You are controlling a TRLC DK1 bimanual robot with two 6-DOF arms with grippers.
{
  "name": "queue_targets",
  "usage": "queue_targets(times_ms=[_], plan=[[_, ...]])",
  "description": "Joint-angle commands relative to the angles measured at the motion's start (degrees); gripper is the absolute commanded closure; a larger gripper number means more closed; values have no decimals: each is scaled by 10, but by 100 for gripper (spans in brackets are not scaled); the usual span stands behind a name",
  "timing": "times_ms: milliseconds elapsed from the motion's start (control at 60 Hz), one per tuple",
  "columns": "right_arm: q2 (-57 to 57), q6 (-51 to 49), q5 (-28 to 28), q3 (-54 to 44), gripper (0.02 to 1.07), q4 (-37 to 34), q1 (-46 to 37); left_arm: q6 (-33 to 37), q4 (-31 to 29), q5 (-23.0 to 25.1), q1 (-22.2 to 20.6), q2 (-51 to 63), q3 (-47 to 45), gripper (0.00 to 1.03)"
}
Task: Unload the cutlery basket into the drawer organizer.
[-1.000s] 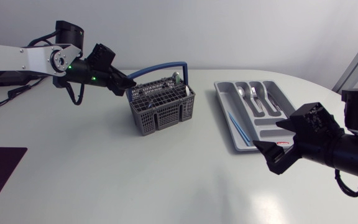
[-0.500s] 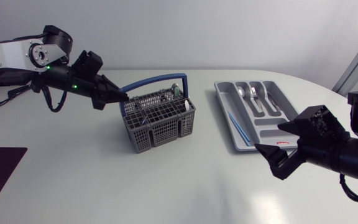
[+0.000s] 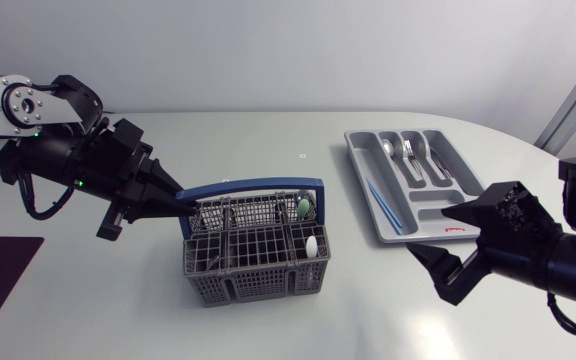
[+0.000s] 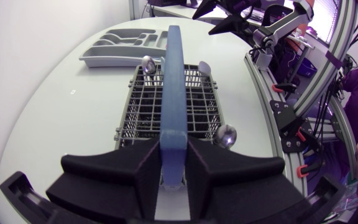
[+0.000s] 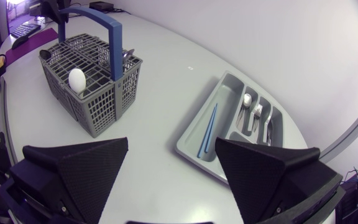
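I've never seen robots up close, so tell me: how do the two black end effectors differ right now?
The left end effector is shut on the blue handle of the cutlery basket; the right end effector is open and holds nothing. The left sits at one end of the basket; the right hangs near the drawer organizer, touching nothing. Both are matte black, with two broad wedge-shaped fingers.

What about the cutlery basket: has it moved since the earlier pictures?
Yes. The cutlery basket, gripped by the left gripper, has come nearer the table's front edge, farther from the drawer organizer, which stayed put.
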Motion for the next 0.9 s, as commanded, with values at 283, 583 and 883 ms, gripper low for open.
queue_targets(times_ms=[283,583,883], plan=[[-2,-31,-14,-23,6,-8,13,-14,10,14,34,1,26,6],[57,-25,-18,-3,9,18,84,-62,4,12,79,-95,20,14],[103,-24,-12,14,13,35,114,-201,-2,-193,-85,-231,-46,53]])
